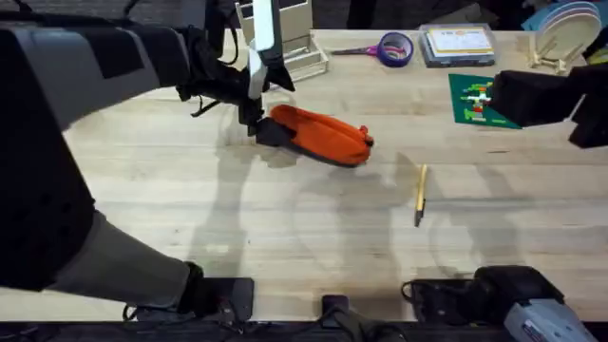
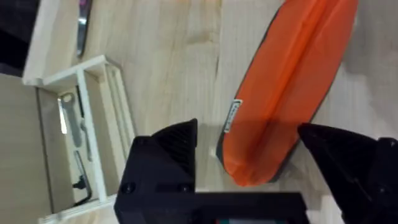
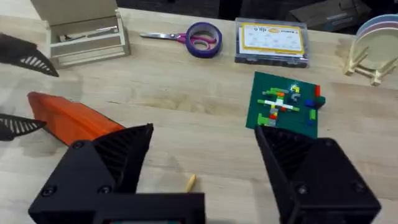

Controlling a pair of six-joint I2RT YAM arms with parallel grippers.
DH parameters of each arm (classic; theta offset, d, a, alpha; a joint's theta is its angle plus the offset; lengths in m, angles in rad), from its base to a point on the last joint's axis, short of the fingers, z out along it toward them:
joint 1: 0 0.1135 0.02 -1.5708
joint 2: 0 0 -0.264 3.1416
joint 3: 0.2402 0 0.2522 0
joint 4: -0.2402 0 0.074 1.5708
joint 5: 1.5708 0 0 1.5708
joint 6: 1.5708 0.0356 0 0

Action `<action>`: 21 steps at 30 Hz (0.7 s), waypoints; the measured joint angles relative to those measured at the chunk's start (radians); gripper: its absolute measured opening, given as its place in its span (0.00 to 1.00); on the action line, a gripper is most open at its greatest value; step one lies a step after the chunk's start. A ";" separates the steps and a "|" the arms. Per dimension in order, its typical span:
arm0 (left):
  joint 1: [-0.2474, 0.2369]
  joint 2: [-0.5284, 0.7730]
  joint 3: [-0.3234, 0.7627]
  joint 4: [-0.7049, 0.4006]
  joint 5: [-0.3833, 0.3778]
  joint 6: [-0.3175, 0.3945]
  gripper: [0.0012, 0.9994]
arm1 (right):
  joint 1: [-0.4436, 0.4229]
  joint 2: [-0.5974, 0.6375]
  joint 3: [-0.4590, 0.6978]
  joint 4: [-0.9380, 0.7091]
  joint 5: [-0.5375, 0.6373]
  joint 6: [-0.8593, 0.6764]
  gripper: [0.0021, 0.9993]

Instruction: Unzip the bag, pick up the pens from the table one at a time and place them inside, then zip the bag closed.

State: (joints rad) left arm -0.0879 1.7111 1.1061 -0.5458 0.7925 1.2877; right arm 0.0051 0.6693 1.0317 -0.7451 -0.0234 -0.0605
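Observation:
The orange bag (image 1: 323, 135) lies on the table (image 1: 285, 228) left of centre, its zipper running along the top. My left gripper (image 1: 261, 128) is at the bag's left end. In the left wrist view it (image 2: 249, 155) is open, its fingers (image 2: 171, 149) standing either side of the end of the bag (image 2: 286, 81). One yellowish pen (image 1: 420, 195) with a dark tip lies right of the bag. My right gripper (image 1: 537, 95) hovers high at the right, open (image 3: 202, 149) and holding nothing, with the pen and the bag (image 3: 74, 118) off to its left.
A wooden organizer (image 1: 285, 38) stands just behind the bag. Purple-handled scissors (image 1: 356, 50), a tape roll (image 1: 395, 47) and a flat box (image 1: 459, 43) line the back edge. A green baseplate with bricks (image 1: 472, 100) and a plate rack (image 1: 560, 33) sit at the right.

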 joint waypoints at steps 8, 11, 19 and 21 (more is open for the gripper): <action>0.010 0.000 0.000 -0.024 -0.007 -0.009 0.99 | 0.000 0.000 0.000 0.000 0.000 0.000 1.00; 0.028 0.000 0.000 -0.024 -0.006 -0.017 0.99 | 0.000 0.000 0.000 0.000 0.000 0.000 1.00; 0.042 0.000 0.000 -0.027 -0.006 -0.026 0.99 | 0.000 0.000 0.000 0.000 0.000 0.000 1.00; 0.042 0.000 0.000 -0.027 -0.006 -0.027 0.99 | 0.000 0.000 0.000 0.000 0.000 0.000 1.00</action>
State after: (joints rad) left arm -0.0460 1.7111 1.1061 -0.5724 0.7864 1.2606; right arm 0.0051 0.6697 1.0317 -0.7452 -0.0231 -0.0605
